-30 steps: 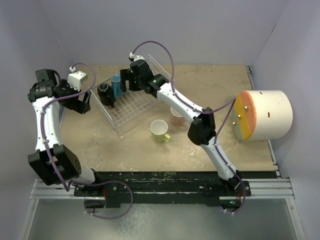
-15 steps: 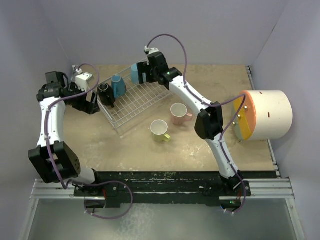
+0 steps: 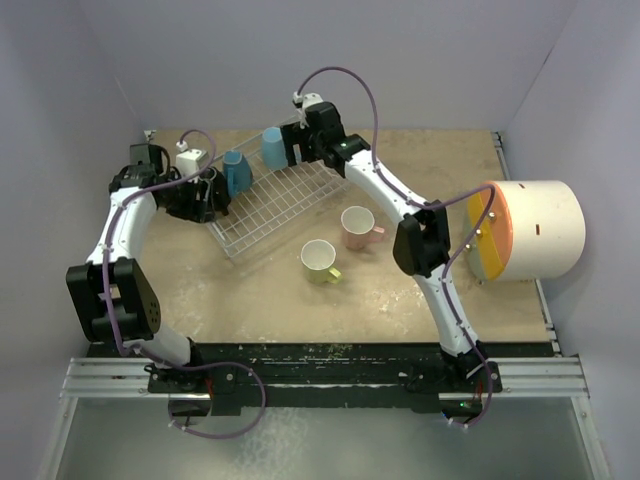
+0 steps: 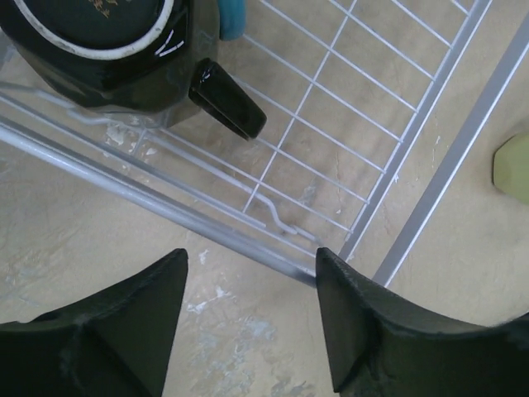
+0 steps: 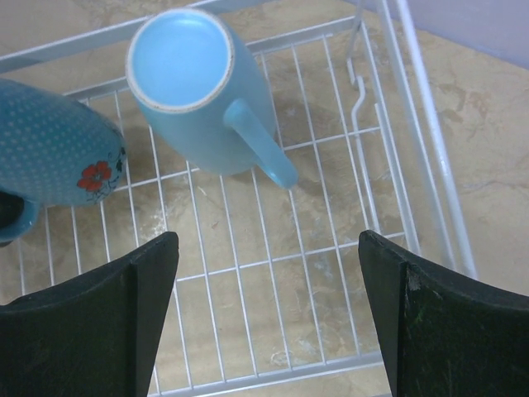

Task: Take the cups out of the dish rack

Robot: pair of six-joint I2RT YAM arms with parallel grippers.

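my left jaws are spread, with nothing between them. in my left wrist view they hang just outside the near left rim of the dish rack (image 3: 285, 200), and the rim wire (image 4: 248, 240) crosses the gap between them. the black mug (image 4: 91, 41) sits inside the rack just beyond that rim, its pale-ringed bottom towards my camera and its handle sticking out over the grid. from above, my left arm's end covers most of that mug. my right jaws are spread wide too and grip nothing. they hover over the far end of the rack, above the plain light blue mug (image 5: 198, 91), which stands on the grid with its flat bottom up and its handle towards the rack's end wall. just beside it is the dotted blue mug (image 5: 54, 153) with a red flower on its side, also in the rack; from above it lies between the black mug and the plain one (image 3: 273, 147). two cups are outside the rack on the desk (image 3: 440, 170), both mouth up: the pink mug (image 3: 357, 227) near the rack's right side, and the yellow-green mug (image 3: 319, 259) a little nearer my bases. the big cream cylinder (image 3: 530, 230) lies well apart on the right.
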